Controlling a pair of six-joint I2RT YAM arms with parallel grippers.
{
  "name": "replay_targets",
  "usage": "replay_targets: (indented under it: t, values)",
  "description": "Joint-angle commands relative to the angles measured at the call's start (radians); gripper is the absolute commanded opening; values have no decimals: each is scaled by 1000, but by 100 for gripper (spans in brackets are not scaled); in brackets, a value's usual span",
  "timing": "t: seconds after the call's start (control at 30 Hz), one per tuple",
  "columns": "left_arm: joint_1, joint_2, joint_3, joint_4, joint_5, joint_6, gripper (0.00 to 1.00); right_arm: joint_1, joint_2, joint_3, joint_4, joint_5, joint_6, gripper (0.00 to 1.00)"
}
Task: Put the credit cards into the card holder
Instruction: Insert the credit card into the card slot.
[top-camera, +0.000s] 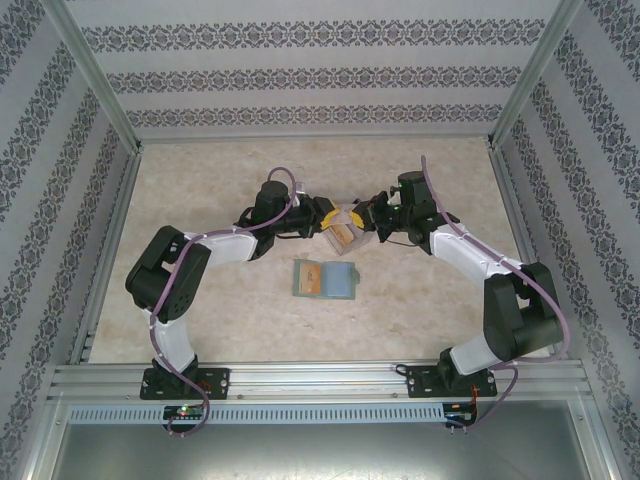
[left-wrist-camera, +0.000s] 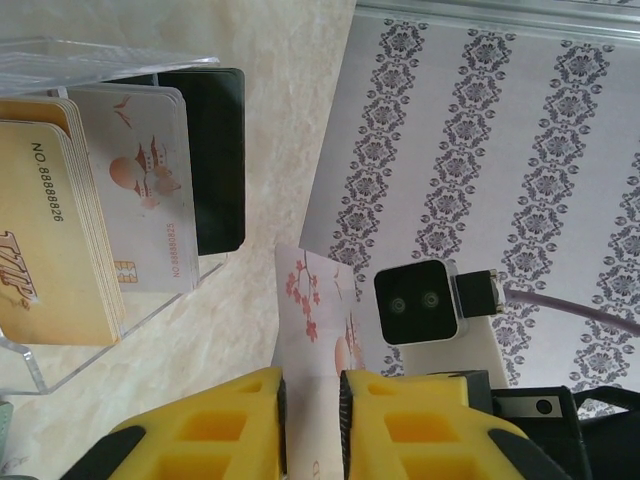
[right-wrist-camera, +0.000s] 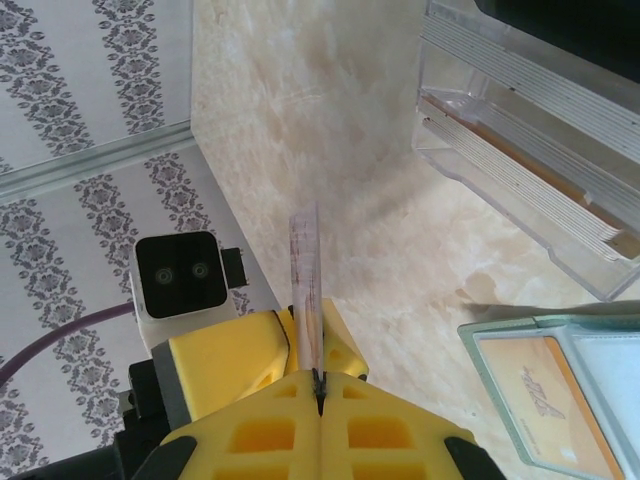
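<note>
Top view, left tool (top-camera: 328, 216): reaches in from the left and meets the other one above the middle of the counter (top-camera: 230, 310).
Top view, right tool (top-camera: 366, 212): comes in from the right, its tip just beside the left one.
Top view, clear box (top-camera: 345, 238): stands under the two tips with cards inside.
Top view, card holder (top-camera: 325, 280): lies open and flat on the counter, just nearer the bases than the clear box.

Left wrist, left tool (left-wrist-camera: 312, 420): the yellow fingers (left-wrist-camera: 200, 430) stand apart with a narrow gap; I cannot tell whether they touch anything.
Left wrist, held card (left-wrist-camera: 315, 300): white with red blossoms, rising out of that gap, its face in view.
Left wrist, credit cards (left-wrist-camera: 45, 230): an orange-yellow stack stands in the clear box (left-wrist-camera: 60, 365), with a white printed card (left-wrist-camera: 140, 200) and a black card (left-wrist-camera: 218, 150) behind it.

Right wrist, right tool (right-wrist-camera: 320, 400): closed tight on the held card (right-wrist-camera: 305, 260), which is seen edge-on and stands upright from the fingertips.
Right wrist, left tool: one yellow finger sits just beside the held card, below its camera (right-wrist-camera: 180, 275).
Right wrist, card holder (right-wrist-camera: 560, 322): open on the counter at lower right, with an orange card (right-wrist-camera: 535, 400) in its pocket.
Right wrist, clear box (right-wrist-camera: 520, 120): at upper right, apart from the holder.
</note>
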Motion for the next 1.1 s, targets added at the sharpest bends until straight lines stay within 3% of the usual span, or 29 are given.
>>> replay_targets:
  t: [0.0, 0.4, 0.63, 0.73, 0.9, 1.07]
  values:
    - [12, 5, -2, 78, 21, -20, 20, -5, 7, -25, 9, -15, 20, 0]
    - [11, -14, -24, 85, 64, -10, 20, -10, 37, -23, 34, -24, 5, 0]
    - [11, -32, -34, 65, 64, 15, 8, -11, 40, -22, 15, -11, -64, 1]
    - [12, -58, -45, 15, 48, 56, 0, -9, 34, -11, -15, -20, -157, 10]
    - [10, -166, -86, -235, -31, 239, 0, 4, -21, -27, -145, 45, -371, 29]
    - [-1, -287, -142, -519, -165, 432, 0, 75, -31, -22, -296, 120, -519, 29]
